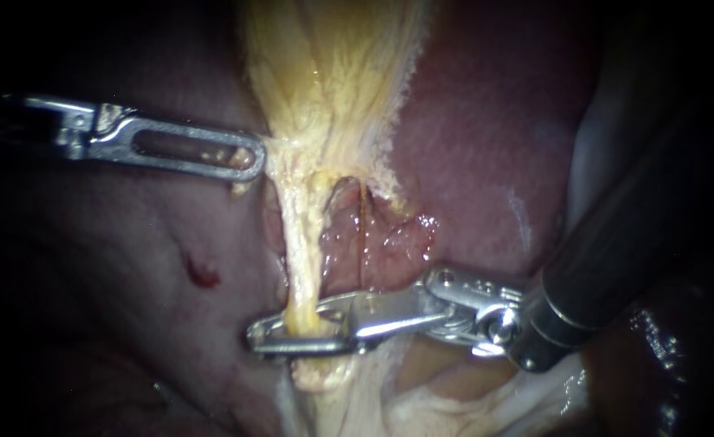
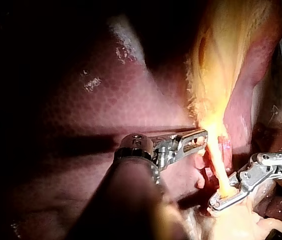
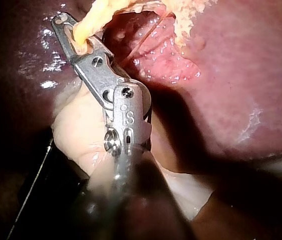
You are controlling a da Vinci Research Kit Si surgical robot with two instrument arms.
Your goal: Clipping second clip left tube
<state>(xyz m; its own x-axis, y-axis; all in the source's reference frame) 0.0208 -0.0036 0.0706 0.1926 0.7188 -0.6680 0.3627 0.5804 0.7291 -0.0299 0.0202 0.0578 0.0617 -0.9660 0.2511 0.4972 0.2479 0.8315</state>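
Right now the right instrument (image 1: 264,333) is clamping the left tube (image 1: 299,251) low down, its jaws touching the tube from both sides as it runs through between them. This is happening just below the raw pink patch (image 1: 389,243) on the liver (image 1: 486,146). Meanwhile the left instrument (image 1: 248,159) is pinching the edge of the yellow tissue (image 1: 333,81) higher up, jaws pressed together on it, well apart from the right instrument.

Arrangement about the pale fibrous left tube (image 1: 300,259).
Slotted steel left instrument (image 1: 248,158) holds it upper left; hinged steel right instrument (image 1: 292,332) encloses it lower centre.
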